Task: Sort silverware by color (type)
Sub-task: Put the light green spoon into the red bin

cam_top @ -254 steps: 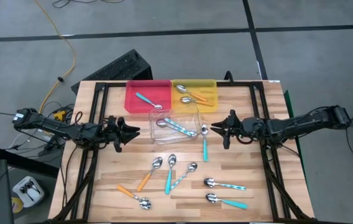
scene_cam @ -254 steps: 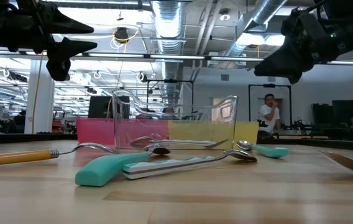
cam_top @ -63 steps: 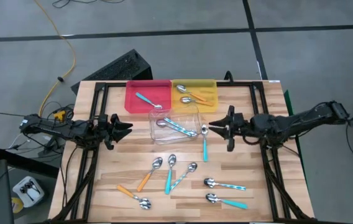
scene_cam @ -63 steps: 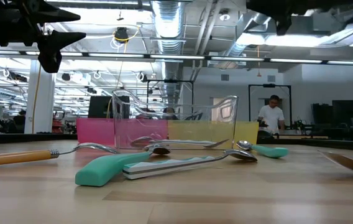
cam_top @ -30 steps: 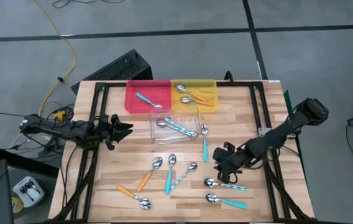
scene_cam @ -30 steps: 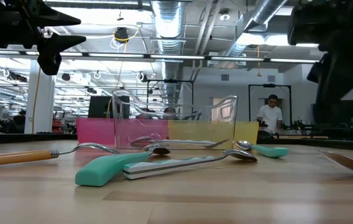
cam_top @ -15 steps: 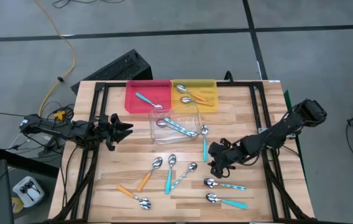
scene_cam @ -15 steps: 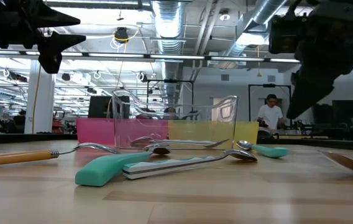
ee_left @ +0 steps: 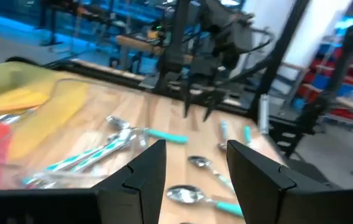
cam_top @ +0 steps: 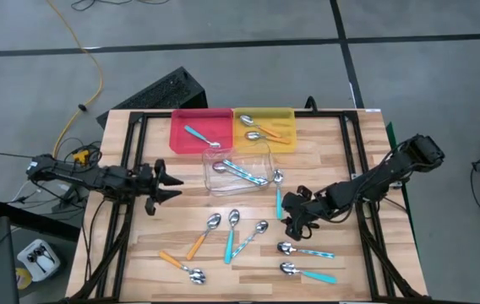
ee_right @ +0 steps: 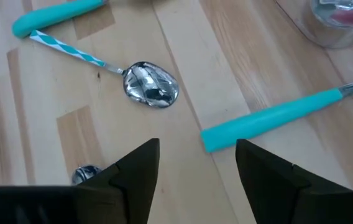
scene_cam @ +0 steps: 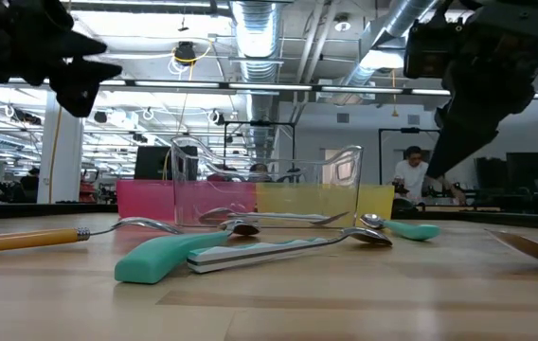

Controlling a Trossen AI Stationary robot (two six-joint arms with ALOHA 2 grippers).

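**A:** Where was the right gripper (cam_top: 291, 225)?

**B:** Low over the wooden table (cam_top: 350, 279), fingers spread wide and holding nothing. Just ahead of its fingertips lay the handle end of a teal spoon (ee_right: 282, 117), apart from the fingers (ee_right: 136, 163), not touching. Its bowl pointed away from the claw toward the clear tray (cam_top: 242, 166).

**A:** And the other spoons around it?

**B:** A spoon with a striped pale blue handle (ee_right: 140, 81) lay just beyond the fingertips in the wrist view, bowl up. On the table's near side of the claw, another teal spoon (cam_top: 308, 271) lay a little farther off. To the claw's side toward the left arm sat three spoons in a loose fan (cam_top: 233, 230), with an orange-handled one (cam_top: 179, 265) past them.

**A:** Anything already in trays?

**B:** Well beyond the claw, the red tray (cam_top: 199, 129) held a teal spoon, the yellow tray (cam_top: 265, 124) orange-handled ones, and the clear tray pale blue ones.

**A:** The left gripper (cam_top: 167, 187)?

**B:** It hung above the table's left edge, far from the right claw, fingers parted and empty.
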